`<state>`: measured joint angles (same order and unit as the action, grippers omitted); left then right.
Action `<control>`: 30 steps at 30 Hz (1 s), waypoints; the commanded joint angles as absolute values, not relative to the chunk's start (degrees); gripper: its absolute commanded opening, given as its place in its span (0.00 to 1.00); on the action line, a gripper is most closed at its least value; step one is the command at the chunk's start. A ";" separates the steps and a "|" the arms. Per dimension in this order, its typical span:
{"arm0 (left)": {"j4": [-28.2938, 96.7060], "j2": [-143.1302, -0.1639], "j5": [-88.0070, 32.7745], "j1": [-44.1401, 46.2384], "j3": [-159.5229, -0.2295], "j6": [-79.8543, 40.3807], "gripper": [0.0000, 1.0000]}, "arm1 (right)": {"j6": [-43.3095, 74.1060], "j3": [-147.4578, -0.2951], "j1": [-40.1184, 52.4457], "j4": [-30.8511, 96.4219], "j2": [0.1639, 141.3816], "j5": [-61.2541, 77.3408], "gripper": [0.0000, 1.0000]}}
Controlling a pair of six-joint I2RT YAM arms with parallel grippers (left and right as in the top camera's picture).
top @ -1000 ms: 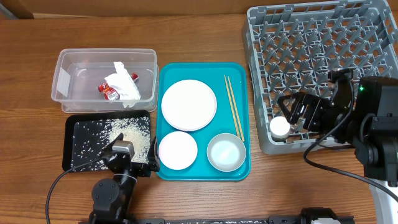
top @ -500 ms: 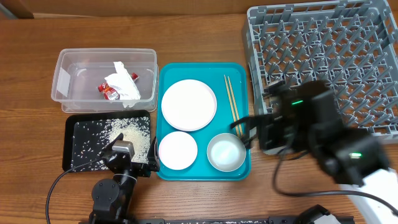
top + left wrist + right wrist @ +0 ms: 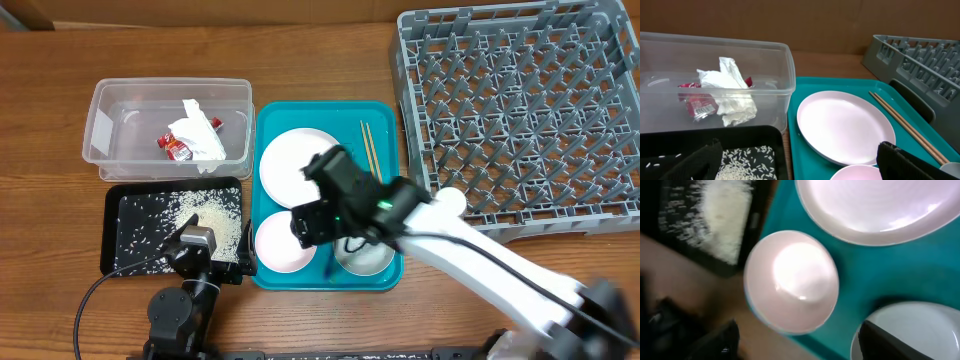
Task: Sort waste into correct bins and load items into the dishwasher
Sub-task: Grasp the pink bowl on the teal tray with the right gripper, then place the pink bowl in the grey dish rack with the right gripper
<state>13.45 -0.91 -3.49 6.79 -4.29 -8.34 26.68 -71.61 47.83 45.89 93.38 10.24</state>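
Observation:
My right gripper (image 3: 318,228) is open and empty, low over the white bowl (image 3: 285,241) and the steel bowl (image 3: 365,250) on the teal tray. In the right wrist view its fingers (image 3: 800,345) straddle the white bowl (image 3: 790,280), with the steel bowl (image 3: 912,330) at the right and the white plate (image 3: 875,205) above. The chopsticks (image 3: 375,165) lie at the tray's right. The small white cup (image 3: 450,202) sits at the grey dish rack's (image 3: 520,90) front left corner. My left gripper (image 3: 800,165) is open and empty by the black tray (image 3: 115,235) with rice (image 3: 200,215).
The clear tub (image 3: 105,110) holds the crumpled napkin (image 3: 200,135) and the red sauce packet (image 3: 177,148). The teal tray (image 3: 262,120) lies between the bins and the rack. My right arm stretches from the lower right across the table's front.
My right arm has swung left from the rack's front left corner to over the teal tray. The cup stays behind in the rack. The left arm has not moved.

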 commanded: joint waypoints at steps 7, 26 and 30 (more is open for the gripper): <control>13.21 -0.27 -4.08 7.11 -4.01 -7.27 1.00 | 28.16 -71.64 47.97 42.06 105.06 9.13 0.50; 13.21 -0.30 -4.08 7.11 -4.01 -7.27 1.00 | 28.47 -73.60 48.88 44.12 101.69 3.40 0.04; 13.23 -0.30 -4.08 7.11 -4.01 -7.27 1.00 | 27.66 -75.75 48.88 46.11 94.43 -3.79 0.04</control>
<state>13.47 -0.91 -3.49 6.79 -4.29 -8.32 28.36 -71.68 48.84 45.84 102.91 3.33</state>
